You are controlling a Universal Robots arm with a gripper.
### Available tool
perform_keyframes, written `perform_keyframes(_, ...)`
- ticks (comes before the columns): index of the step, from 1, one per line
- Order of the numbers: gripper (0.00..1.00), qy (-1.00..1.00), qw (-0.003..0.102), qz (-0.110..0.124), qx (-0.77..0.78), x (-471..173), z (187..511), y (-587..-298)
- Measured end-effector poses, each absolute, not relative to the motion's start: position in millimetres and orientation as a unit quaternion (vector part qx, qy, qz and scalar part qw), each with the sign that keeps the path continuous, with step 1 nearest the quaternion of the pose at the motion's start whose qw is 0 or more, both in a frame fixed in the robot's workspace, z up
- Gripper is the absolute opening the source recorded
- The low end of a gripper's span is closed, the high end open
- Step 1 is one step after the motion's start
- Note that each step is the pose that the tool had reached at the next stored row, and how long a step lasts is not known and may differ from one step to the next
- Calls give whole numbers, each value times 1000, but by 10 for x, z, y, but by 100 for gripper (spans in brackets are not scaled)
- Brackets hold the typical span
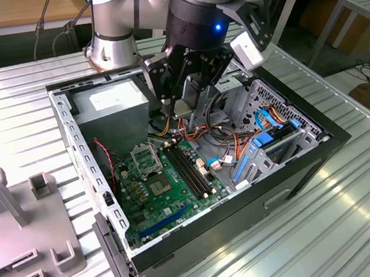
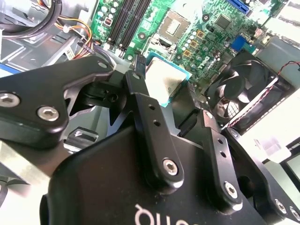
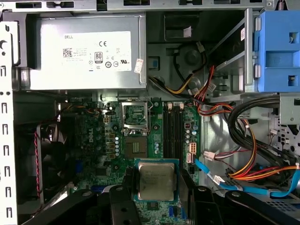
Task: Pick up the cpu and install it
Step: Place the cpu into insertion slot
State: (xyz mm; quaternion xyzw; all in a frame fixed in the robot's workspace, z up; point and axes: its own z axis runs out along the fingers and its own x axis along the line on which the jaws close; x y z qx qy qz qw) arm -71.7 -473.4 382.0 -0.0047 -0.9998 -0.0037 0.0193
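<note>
Arm at work inside an open computer case (image 1: 90, 183) on a slatted metal table (image 1: 354, 213), the gripper (image 1: 191, 107) poised above the board. In the first wrist view, a dark fan (image 3: 51, 159) sits well off to one side of the fingers, and the grey power supply (image 3: 84, 51) lies far beyond their tips. The cpu (image 3: 156, 180), dull metal top up, is pinched between the two black fingers (image 2: 150, 122), which grip its opposite edges and hold it above the green motherboard (image 3: 103, 140). Just ahead of the fingertips is the bare socket (image 3: 136, 147), with its hinged frame (image 3: 136, 116) flipped open beyond it. The black memory slots (image 3: 173, 131) run beside the socket. Orange, yellow and blue cables (image 3: 243, 159) and a blue drive bay (image 3: 279, 51) stand off the fingers' other side.
</note>
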Motion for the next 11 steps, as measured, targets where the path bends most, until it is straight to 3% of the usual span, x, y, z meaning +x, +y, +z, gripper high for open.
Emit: perform_keyframes(11,47,-1000,19,-4,-5,-747,3790,-4751)
